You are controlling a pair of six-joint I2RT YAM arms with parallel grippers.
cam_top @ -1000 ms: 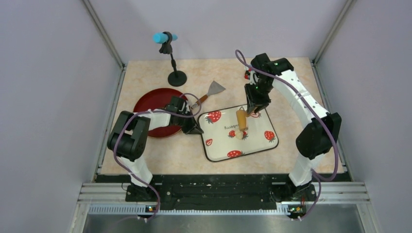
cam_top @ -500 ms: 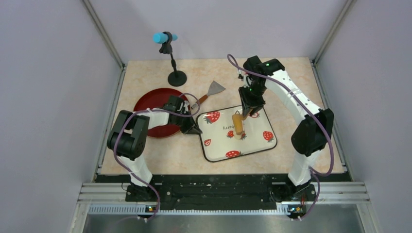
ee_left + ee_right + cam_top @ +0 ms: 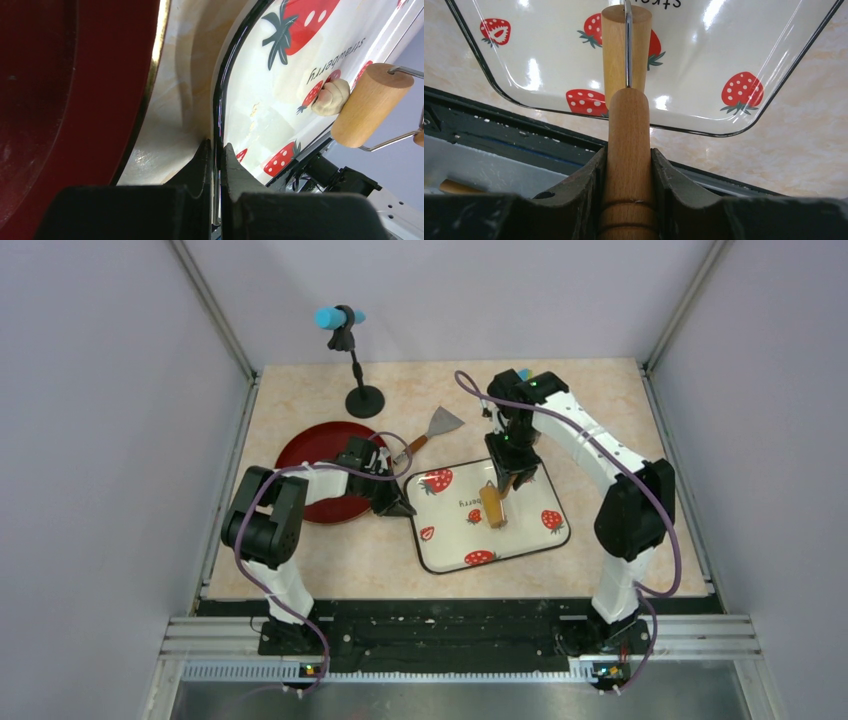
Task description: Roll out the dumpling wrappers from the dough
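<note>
The dough — a small, pale cream, creased lump — lies well ahead of the left gripper, off to its right.

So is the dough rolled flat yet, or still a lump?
Still a lump: the dough sits thick and rounded on the strawberry tray, beside the wooden roller.

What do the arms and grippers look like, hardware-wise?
Both match: left arm and right arm have white links between chunky black joint housings, each trailing a loose purple cable. Left gripper and right gripper are matte black, two-fingered, with contoured inner faces; the right's show pale scuffs.
</note>
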